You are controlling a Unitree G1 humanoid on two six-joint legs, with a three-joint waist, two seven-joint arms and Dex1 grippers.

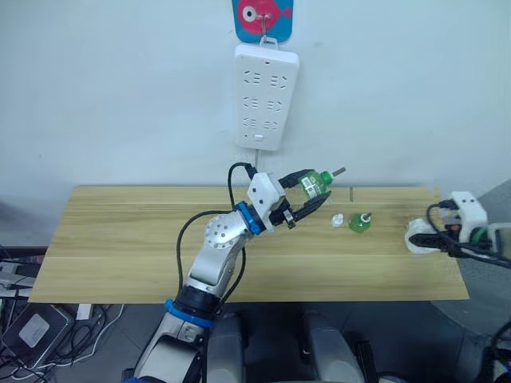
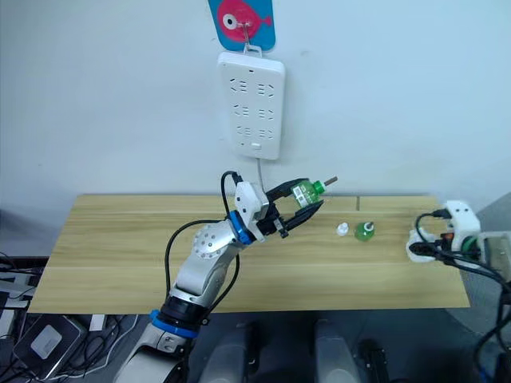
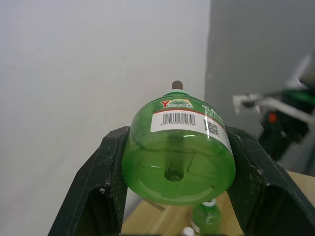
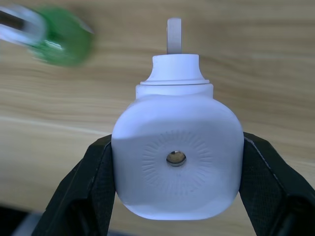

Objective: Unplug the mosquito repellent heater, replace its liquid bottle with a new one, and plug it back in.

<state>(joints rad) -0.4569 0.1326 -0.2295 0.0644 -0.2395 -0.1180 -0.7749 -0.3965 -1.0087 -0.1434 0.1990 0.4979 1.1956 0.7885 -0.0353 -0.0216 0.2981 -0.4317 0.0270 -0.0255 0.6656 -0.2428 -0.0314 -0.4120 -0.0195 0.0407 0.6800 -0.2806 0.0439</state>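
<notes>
Pale wall behind, hung with a white power strip [image 1: 266,96] on a hook, above a long wooden table [image 1: 120,239]. Raised over the middle of the table, left gripper [image 1: 313,191], fingers pinching a green bottle [image 1: 315,183] across its body, base toward the wrist camera, bare wick at the far end. Long axis of that bottle nearly level, neck and wick aimed toward the robot's right and slightly upward. Judged to be the new bottle, uncapped, given the small white cap [image 1: 338,219] lying loose on the wood. Just beside that cap, standing upright, another green bottle [image 1: 360,222], likely the spent one. Far off to the right, at the table's end, mosquito repellent heater [image 4: 177,157], unplugged, clamped between the fingers of the right gripper [image 4: 177,142], round vent hole facing the wrist camera, a white collar and a flat grey prong at its far end. Heater well apart from the held bottle, off to its right but well off the line of the wick, with cap and spare bottle on the table between them. Next move, by judgement: bringing neck and heater socket together, so a matter of lining up the wick's axis with that socket. Socket opening itself not to be made out in any view; its facing unknown. Right arm cut off at the frame's edge from the head camera. Green blur in a corner of the right wrist view, too smeared to identify.
</notes>
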